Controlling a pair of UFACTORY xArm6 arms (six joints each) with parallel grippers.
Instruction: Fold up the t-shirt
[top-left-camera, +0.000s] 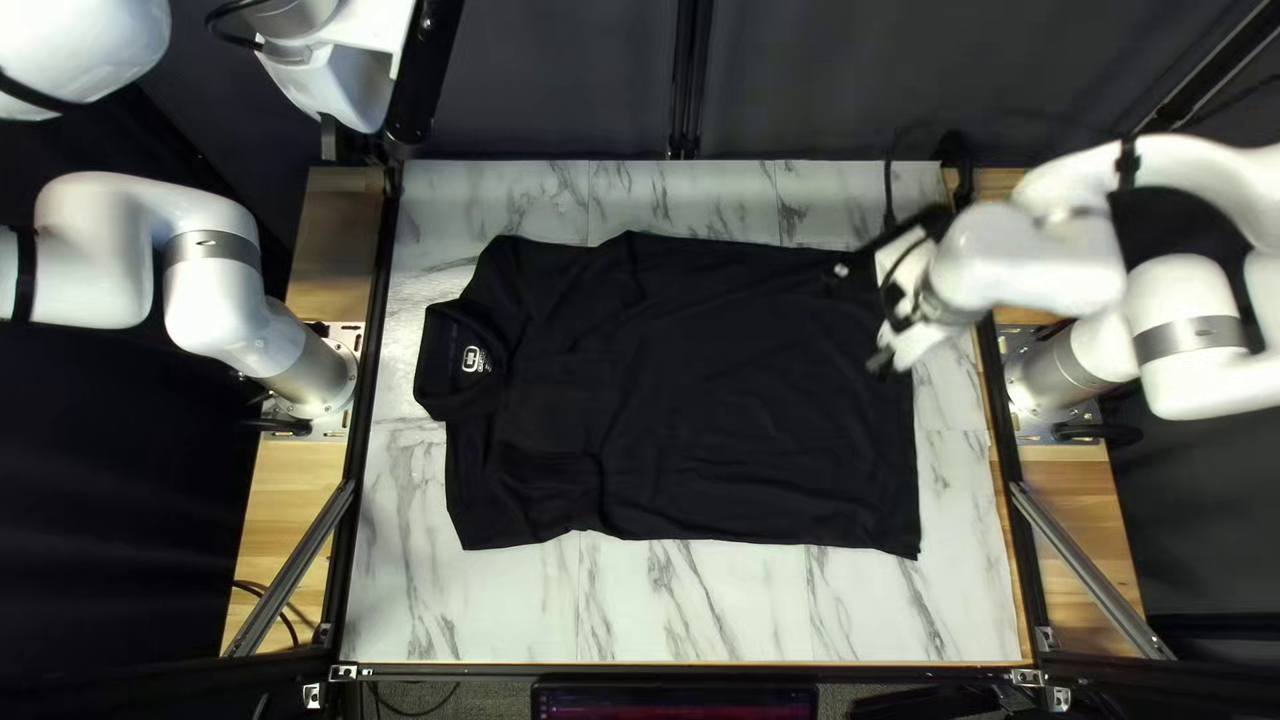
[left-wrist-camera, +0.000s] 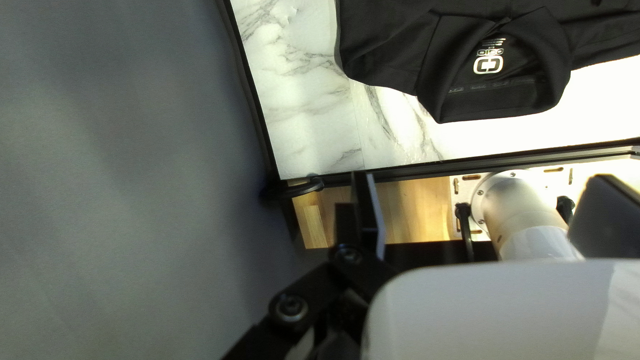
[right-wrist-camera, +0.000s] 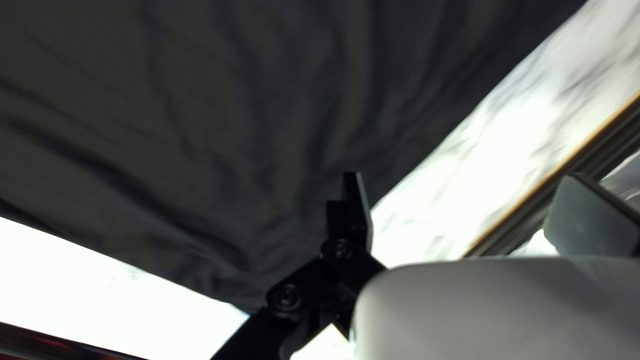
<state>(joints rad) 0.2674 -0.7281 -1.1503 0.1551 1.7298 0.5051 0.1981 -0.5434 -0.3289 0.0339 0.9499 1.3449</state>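
Your left arm [top-left-camera: 214, 294] bends out beyond the left edge of the table [top-left-camera: 800, 620] and climbs past the view's top; its gripper [top-left-camera: 367, 127] hangs raised by the far left corner, fingers [left-wrist-camera: 373, 213] spread wide. Your right arm [top-left-camera: 1200, 327] reaches inward over the right edge, holding its gripper [top-left-camera: 862, 318] toward the far right corner, its two fingers [right-wrist-camera: 360, 210] wide apart too.
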